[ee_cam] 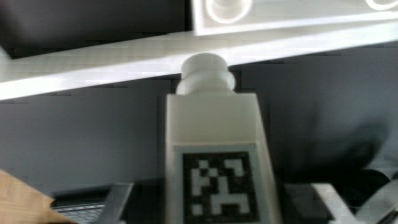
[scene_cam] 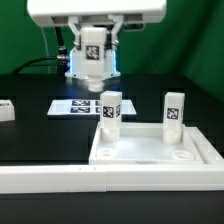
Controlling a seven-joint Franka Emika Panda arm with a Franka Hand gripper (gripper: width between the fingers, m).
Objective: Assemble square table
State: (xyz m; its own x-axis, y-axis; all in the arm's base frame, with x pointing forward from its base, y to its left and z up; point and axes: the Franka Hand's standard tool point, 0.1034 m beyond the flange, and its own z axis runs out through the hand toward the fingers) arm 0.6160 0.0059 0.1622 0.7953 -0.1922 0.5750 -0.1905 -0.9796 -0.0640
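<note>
In the end effector (ee_cam: 217, 198), one leg (ee_cam: 214, 125)

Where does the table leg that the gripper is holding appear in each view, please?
Exterior view: the held leg hangs upper centre, in the gripper, above the marker board.
Wrist view: the held leg fills the middle, rounded tip pointing away.
Shared landmark: the leg's black-and-white tag.

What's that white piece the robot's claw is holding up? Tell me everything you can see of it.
It is a short table leg, white and plastic-looking: a squarish block with a black-and-white square tag on one face and a rounded knob at its free end. The gripper is shut on its sides; nothing else touches it. It hangs roughly upright in the air, above the square table top in the exterior view.
</note>
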